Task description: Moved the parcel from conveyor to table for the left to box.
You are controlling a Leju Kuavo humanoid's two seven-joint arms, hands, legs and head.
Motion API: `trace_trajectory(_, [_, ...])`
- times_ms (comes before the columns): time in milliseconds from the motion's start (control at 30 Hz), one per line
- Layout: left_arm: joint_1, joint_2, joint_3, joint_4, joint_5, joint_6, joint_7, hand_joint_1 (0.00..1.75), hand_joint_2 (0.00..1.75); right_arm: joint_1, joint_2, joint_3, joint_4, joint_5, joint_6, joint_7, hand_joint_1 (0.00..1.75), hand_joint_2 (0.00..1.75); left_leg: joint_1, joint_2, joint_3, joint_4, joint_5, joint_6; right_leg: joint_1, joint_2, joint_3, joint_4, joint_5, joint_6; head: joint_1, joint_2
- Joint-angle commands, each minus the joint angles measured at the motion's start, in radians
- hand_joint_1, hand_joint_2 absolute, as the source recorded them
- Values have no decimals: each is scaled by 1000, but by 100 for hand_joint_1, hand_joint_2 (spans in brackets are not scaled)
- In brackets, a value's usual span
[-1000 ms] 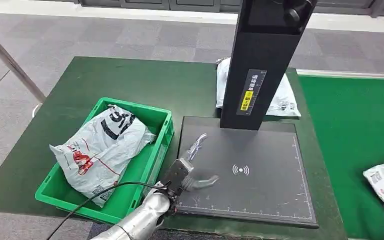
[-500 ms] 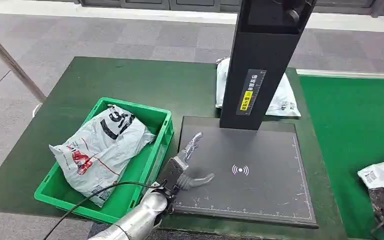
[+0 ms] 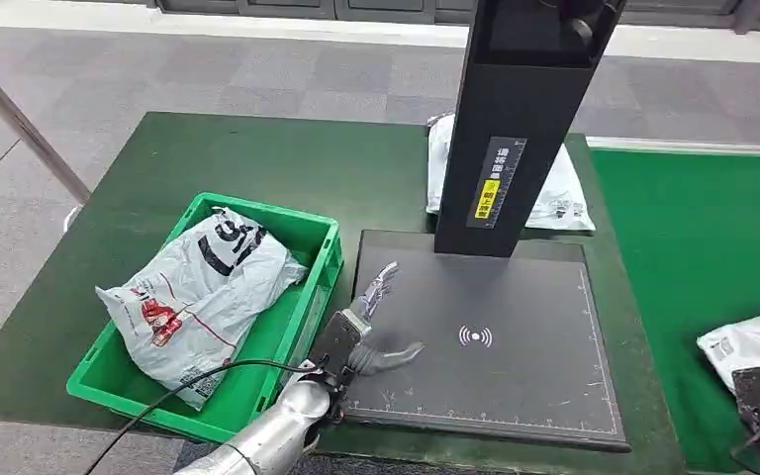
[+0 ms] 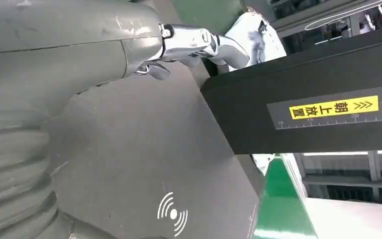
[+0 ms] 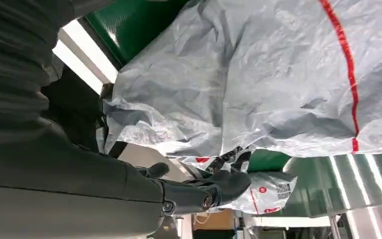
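A grey parcel with red print lies at the right edge of the green conveyor. My right hand is at its near edge. In the right wrist view the parcel looms close, and its crumpled edge runs in between the thumb and the dark fingers of my right hand, which grips it. My left hand hovers open over the black scanner pad, fingers spread and holding nothing. The left wrist view shows the same hand above the pad.
A green crate on the dark green table holds a white and grey parcel. A black scanner column rises from the pad, with a white parcel behind it. A slanted pole stands at the far left.
The parcel on the conveyor has shifted left together with my right hand. My left hand has drawn back slightly toward the crate, still open.
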Motion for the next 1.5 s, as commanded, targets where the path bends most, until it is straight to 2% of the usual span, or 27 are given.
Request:
trace_trajectory(33, [-28, 24, 14, 41, 6, -8, 5, 0, 175, -14, 18, -50, 24, -5, 10, -1, 0, 175, 1, 2, 1, -1, 0, -1, 1, 1, 1, -1, 1, -1, 0, 0])
trace_trajectory(400, [-31, 22, 18, 34, 13, -6, 12, 0, 175, 9, -2, -72, 37, 10, 35, 82, 0, 175, 1, 1, 2, -2, 0, -1, 1, 0, 2, -2, 1, -1, 0, 0])
trace_trajectory(500, [-33, 24, 15, 29, 14, -13, 15, 0, 175, 6, -12, -64, 54, 31, 110, 145, 0, 175, 0, 2, 1, -1, 0, -1, 0, 1, 0, -1, 0, -1, 0, 0])
trace_trajectory(600, [-37, 28, 11, 31, 17, -22, 19, 0, 175, 15, -10, -77, 58, 30, 256, 183, 0, 175, 1, 2, 1, 0, 0, -1, 1, 1, 1, -1, 1, -1, 0, 0])
trace_trajectory(667, [-38, 28, 12, 32, 17, -23, 19, 0, 175, 18, -9, -78, 57, 29, 256, 182, 0, 175, 2, 3, 2, -1, 0, -1, 2, 1, 2, -3, 2, -1, 0, 0])
trace_trajectory(700, [-42, 27, 9, 41, 21, -39, 18, 0, 175, 24, -20, -90, 80, 4, 520, 202, 175, 175, 2, 1, 1, -1, 1, -1, 2, -1, 2, -3, 1, -1, 0, 0])
trace_trajectory(733, [-42, 26, 10, 43, 24, -44, 16, 0, 175, 44, -14, -100, 62, -7, 565, 198, 175, 175, 3, 2, 2, -2, 1, -1, 3, 0, 3, -5, 2, -1, 0, 0])
trace_trajectory(767, [-38, 26, 15, 44, 26, -37, 16, 0, 175, 70, -1, -131, 39, -42, 543, 126, 175, 175, 3, 1, 2, -2, 1, 0, 4, -1, 4, -5, 2, -1, 0, 0])
trace_trajectory(833, [-36, 28, 15, 44, 26, -37, 16, 0, 175, 71, -1, -131, 39, -42, 542, 125, 175, 175, 3, -2, 3, -2, 2, 0, 3, -4, 6, -6, 2, -1, -1, 0])
trace_trajectory(900, [-32, 32, 16, 34, 25, -37, 16, 0, 175, 66, -2, -132, 39, -44, 547, 118, 175, 175, 5, 2, 4, 0, 0, 0, 5, 0, 8, -8, 2, 1, 0, 0])
trace_trajectory(1000, [-27, 38, 20, 18, 20, -33, 24, 0, 175, 57, 5, -147, 28, -71, 579, 72, 175, 175, 5, 2, 4, -2, 1, 2, 5, 0, 9, -11, 4, 2, 0, 0])
trace_trajectory(1133, [-28, 40, 26, 7, 17, -25, 32, 0, 175, 42, 23, -126, 13, -67, 559, 44, 175, 175, 5, 3, 5, -1, 1, 2, 5, 1, 10, -10, 4, 2, 0, 0])
trace_trajectory(1300, [-23, 46, 36, 6, 24, -9, 30, 0, 175, -15, 12, -108, 9, -74, 566, 22, 175, 175, 6, 5, 4, 1, -1, 2, 6, 3, 9, -8, 4, 3, 0, 0])
trace_trajectory(1333, [-20, 45, 39, 5, 23, 4, 27, 0, 175, -29, 8, -98, 6, -74, 538, -6, 175, 175, 6, 7, 5, -1, 1, 1, 6, 5, 8, -10, 5, 2, 0, 0])
trace_trajectory(1367, [-16, 46, 42, -2, 19, 25, 24, 0, 175, -50, 14, -108, -11, -112, 511, -85, 175, 175, 7, 5, 4, 1, 0, 2, 7, 3, 8, -9, 4, 3, 0, 0])
trace_trajectory(1433, [-8, 52, 47, -18, 13, 57, 24, 0, 175, -47, 50, -119, -81, -202, 505, -195, 175, 175, 6, 9, 4, -1, 0, 2, 7, 7, 7, -9, 6, 3, 0, 0])
trace_trajectory(1500, [-7, 55, 48, -25, 13, 55, 28, 0, 175, -28, 67, -98, -120, -222, 504, -177, 175, 175, 7, 10, 4, -1, 0, 1, 7, 8, 7, -10, 6, 2, 0, 0])
